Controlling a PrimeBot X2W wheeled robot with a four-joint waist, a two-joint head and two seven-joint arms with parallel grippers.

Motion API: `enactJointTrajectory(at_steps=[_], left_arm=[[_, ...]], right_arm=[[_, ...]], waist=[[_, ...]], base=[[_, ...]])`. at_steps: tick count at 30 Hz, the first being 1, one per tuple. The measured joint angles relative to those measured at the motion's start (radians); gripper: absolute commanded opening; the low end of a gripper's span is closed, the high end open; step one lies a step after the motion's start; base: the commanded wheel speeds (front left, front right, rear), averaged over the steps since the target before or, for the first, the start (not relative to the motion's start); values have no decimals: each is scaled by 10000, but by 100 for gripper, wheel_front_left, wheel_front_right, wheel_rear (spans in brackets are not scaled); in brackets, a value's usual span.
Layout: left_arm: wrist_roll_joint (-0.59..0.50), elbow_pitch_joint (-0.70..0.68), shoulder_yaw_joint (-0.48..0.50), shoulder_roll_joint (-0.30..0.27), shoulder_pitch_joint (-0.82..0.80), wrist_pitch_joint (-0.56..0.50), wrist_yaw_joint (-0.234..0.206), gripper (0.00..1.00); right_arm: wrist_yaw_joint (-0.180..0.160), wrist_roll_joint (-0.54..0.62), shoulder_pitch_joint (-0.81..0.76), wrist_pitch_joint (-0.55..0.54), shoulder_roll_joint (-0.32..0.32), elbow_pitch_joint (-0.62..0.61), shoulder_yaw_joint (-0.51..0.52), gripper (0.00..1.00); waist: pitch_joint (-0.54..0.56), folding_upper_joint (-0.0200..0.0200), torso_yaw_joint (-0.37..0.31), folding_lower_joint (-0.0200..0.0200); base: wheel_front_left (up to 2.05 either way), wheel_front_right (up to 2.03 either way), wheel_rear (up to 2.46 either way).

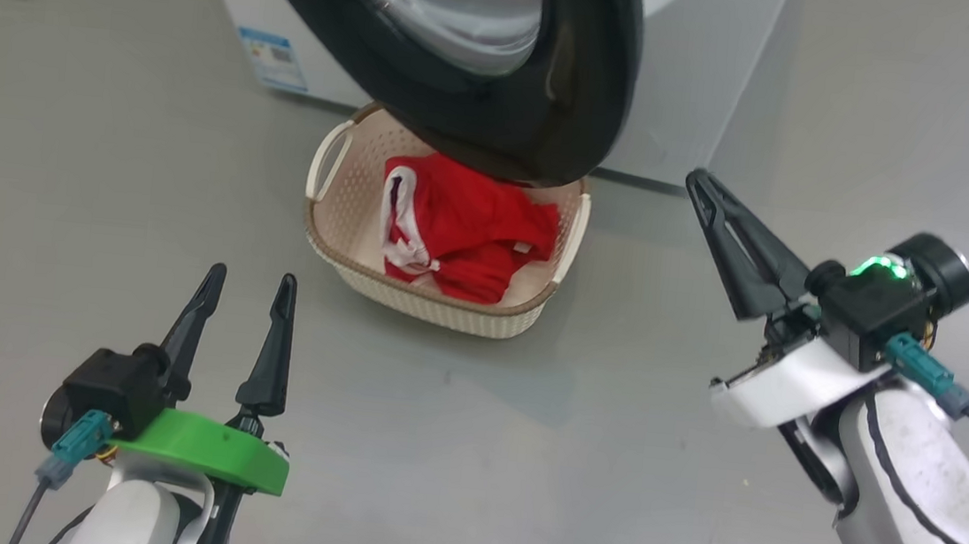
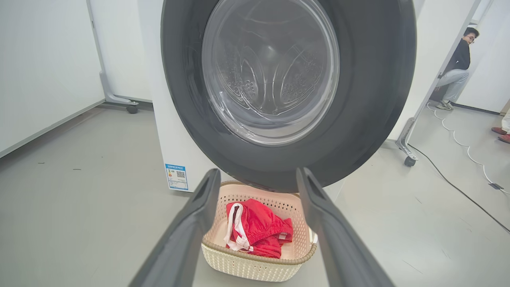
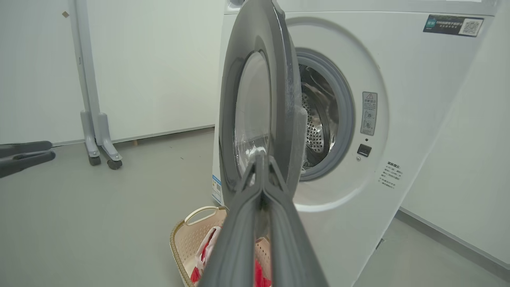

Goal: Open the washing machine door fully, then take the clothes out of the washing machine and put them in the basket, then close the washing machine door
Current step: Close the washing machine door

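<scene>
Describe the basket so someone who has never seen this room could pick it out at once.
Find the big white washing machine with its round black-rimmed door standing open. On the grey floor right under that door sits the basket. It is small, cream and perforated, with a brown rim and loop handles, and holds red clothes.

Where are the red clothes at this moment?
In the head view's centre, the red clothes lie inside the cream basket on the floor, directly below the open washing machine door.
</scene>
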State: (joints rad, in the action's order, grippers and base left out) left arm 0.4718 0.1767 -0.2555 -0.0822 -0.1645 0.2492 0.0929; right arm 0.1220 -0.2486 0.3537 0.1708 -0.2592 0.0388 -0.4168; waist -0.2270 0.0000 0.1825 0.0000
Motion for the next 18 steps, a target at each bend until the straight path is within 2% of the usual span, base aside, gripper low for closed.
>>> enactJointTrajectory(at_steps=[8,18], left_arm=[[2,-111,-56,207,-534,0,52,100],[27,-81,-117,410,-1035,0,107,100]], right_arm=[[0,-151,1407,-418,-625,209,-382,0],[0,-654,2447,-556,-1264,740,-288,0]], waist=[[-872,0,812,0],[-1799,0,1925,1]], base=[[0,0,0],[0,0,0]])
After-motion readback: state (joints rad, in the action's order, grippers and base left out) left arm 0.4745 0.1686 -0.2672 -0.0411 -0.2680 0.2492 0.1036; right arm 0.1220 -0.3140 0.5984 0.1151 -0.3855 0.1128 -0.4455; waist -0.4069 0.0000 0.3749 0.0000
